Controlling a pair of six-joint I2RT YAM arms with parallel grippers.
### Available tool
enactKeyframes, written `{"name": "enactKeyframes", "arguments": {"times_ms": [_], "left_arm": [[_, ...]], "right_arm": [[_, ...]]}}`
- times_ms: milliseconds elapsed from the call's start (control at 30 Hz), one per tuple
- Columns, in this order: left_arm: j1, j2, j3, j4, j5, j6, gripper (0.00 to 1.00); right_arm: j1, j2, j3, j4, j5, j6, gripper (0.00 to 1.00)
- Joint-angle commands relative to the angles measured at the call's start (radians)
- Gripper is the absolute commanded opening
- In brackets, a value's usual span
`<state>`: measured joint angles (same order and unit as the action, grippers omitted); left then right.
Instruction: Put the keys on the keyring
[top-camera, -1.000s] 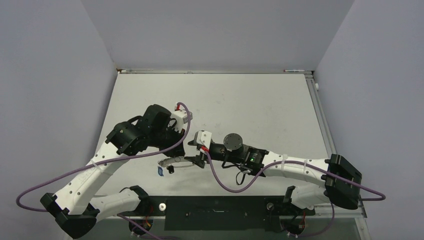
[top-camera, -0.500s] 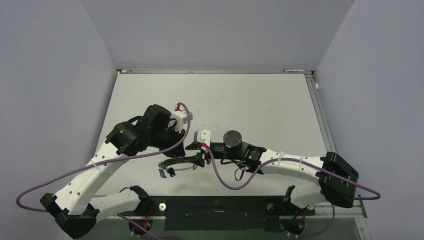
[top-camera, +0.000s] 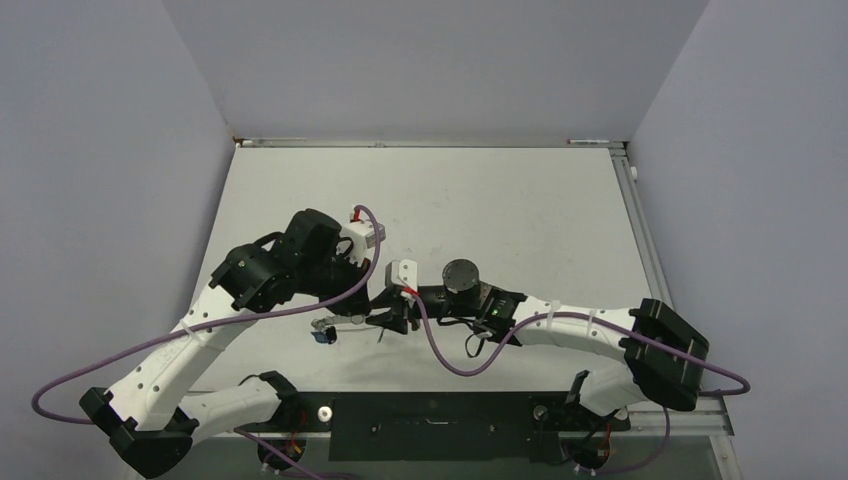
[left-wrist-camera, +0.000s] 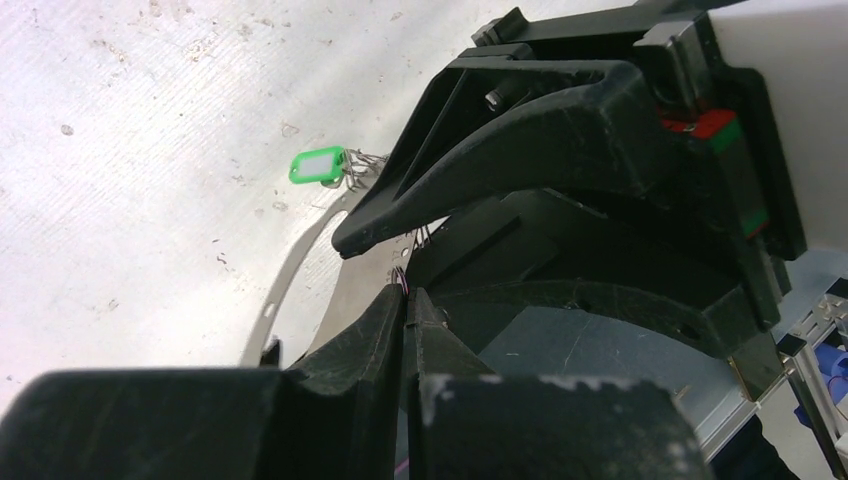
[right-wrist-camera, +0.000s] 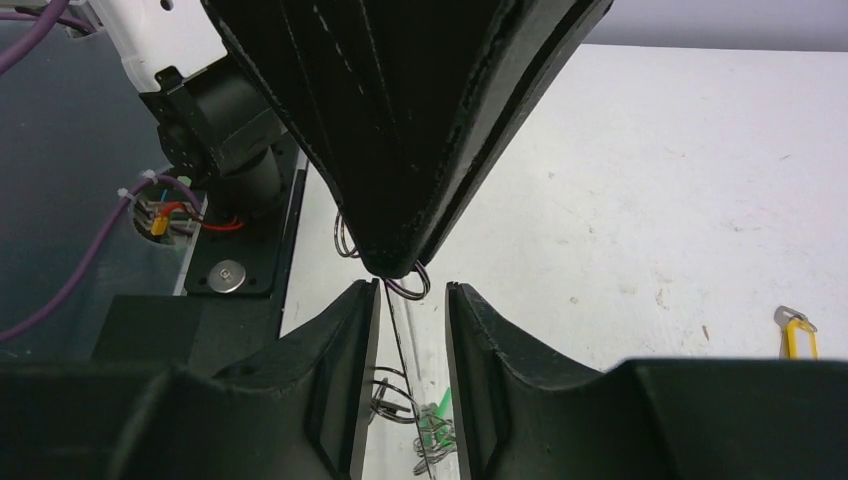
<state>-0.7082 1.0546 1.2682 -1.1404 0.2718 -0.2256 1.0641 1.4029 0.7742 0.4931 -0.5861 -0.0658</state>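
Task is partly done, by our read. The green key (left-wrist-camera: 317, 165) sits right at the keyring (left-wrist-camera: 283, 285) with small split rings bunched beside it, so it looks threaded. The blue key (top-camera: 322, 337) sits at the ring's left end in the top view, probably on too, but it is too small to confirm. The yellow key (right-wrist-camera: 795, 338) lies loose on the table (top-camera: 500, 200), under the left arm, so it is left to do. We can't find a black key for sure.

The left claw (left-wrist-camera: 405, 300) is clenched, tips pressed together on a flat metal strip that we take for the keyring, held up off the table near its front edge. The right claw (right-wrist-camera: 412, 290) is released, its jaws apart either side of the flat strip and pinching nothing.

Materials:
- **Keyring:** thin, silvery, springy-looking metal in a long curved loop.
- **Key heads:** small glossy plastic rectangles; the green one has a pale insert.
- **Claw fingers:** matte black, tapered, rough and scuffed.
- **Table:** matte white, speckled with dirt marks.
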Motion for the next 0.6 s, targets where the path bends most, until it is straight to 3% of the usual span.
{"name": "enactKeyframes", "arguments": {"times_ms": [0,133,400,567], "left_arm": [[-0.005,-0.024,0.034,0.044,0.044,-0.003,0.0],[-0.005,-0.025,0.031,0.045,0.043,-0.002,0.0],[-0.004,-0.027,0.028,0.05,0.05,-0.004,0.0],[-0.005,-0.024,0.03,0.05,0.052,-0.004,0.0]], "right_arm": [[-0.013,0.003,0.022,0.089,-0.046,0.018,0.31],[-0.019,0.0,0.018,0.109,-0.062,0.034,0.41],[-0.026,0.016,0.02,0.122,-0.104,0.049,0.46],[-0.028,0.026,0.022,0.127,-0.114,0.052,0.41]]}}
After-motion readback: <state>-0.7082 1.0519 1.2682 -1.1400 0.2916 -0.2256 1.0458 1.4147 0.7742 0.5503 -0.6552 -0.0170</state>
